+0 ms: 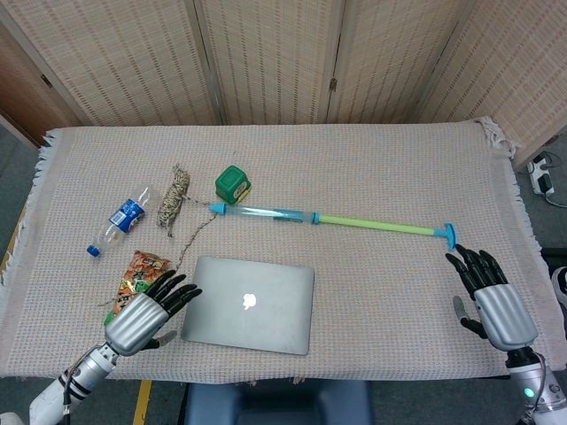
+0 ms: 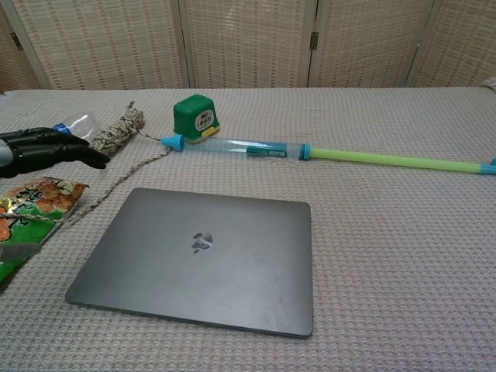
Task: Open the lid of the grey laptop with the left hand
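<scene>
The grey laptop lies flat with its lid down near the table's front edge, also seen in the chest view as the grey laptop. My left hand hovers open just left of the laptop, over the snack bag, its fingers spread toward the lid's left edge. In the chest view the left hand enters from the left, apart from the laptop. My right hand stays open at the table's right front corner, holding nothing.
A green-orange snack bag lies partly under the left hand. Behind the laptop are a plastic bottle, a twine bundle with a loose strand, a green box and a long blue-green tube.
</scene>
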Available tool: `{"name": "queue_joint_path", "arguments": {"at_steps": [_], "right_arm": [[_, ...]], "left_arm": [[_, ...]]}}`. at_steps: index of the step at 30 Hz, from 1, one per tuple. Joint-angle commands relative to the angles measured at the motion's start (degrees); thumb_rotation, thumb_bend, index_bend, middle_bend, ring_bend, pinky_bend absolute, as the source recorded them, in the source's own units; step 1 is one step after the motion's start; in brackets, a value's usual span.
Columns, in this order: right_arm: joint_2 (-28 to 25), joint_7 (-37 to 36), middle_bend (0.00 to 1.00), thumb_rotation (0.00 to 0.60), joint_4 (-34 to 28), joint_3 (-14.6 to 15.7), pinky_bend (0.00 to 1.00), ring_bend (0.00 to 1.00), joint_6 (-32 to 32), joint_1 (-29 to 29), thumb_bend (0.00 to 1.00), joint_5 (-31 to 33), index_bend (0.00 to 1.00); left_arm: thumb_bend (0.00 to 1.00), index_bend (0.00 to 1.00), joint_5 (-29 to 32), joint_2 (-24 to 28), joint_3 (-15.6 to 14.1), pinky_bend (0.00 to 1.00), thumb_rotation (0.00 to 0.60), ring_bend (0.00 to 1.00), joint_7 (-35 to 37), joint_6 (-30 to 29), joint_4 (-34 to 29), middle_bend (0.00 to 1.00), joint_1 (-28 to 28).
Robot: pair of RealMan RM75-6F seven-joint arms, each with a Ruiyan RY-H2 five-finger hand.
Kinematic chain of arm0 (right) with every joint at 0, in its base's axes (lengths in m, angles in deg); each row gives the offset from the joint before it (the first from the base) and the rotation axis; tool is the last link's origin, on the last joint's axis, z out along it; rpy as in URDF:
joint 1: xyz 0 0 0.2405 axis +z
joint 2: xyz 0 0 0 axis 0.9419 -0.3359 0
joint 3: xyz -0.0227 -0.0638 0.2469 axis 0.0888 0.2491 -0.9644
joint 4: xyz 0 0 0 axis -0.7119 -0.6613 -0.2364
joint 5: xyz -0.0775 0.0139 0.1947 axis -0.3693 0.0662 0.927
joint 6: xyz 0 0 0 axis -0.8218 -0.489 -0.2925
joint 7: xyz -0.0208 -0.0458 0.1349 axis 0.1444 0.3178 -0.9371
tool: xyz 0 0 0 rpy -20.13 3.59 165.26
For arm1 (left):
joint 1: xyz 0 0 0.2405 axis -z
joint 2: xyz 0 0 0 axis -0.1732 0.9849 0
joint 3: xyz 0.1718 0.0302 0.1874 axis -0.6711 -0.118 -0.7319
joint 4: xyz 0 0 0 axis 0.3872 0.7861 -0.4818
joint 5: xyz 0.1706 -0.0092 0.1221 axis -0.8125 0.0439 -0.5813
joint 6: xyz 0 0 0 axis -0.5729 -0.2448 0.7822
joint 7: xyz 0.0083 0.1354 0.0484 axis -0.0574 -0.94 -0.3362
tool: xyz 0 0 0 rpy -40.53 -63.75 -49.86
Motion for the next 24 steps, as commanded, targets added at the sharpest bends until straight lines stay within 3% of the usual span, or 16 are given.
{"name": "queue_joint_path", "arguments": {"at_steps": [1, 11, 24], "right_arm": [[0.0, 0.1, 0.0, 0.6, -0.1, 0.0, 0.0, 0.04, -0.1, 0.1, 0.6, -0.1, 0.0], [0.6, -0.1, 0.0, 0.6, 0.2, 0.1, 0.0, 0.04, -1.3, 0.6, 0.6, 0.1, 0.0], [0.7, -0.9, 0.0, 0.6, 1.1, 0.1, 0.0, 0.03, -1.4, 0.4, 0.6, 0.8, 0.0]], "left_arm": [[0.29, 0.1, -1.2, -1.8, -0.3, 0.0, 0.6, 0.03, -0.3, 2.8, -0.2, 0.15, 2.4], [0.29, 0.08, -0.3, -9.8, 0.3, 0.0, 0.6, 0.03, -3.7, 9.4, 1.9, 0.14, 7.4], [0.29, 0.08, 2.9, -18.9, 1.7, 0.0, 0.6, 0.02, -10.0, 13.9, 6.2, 0.14, 11.0]]}}
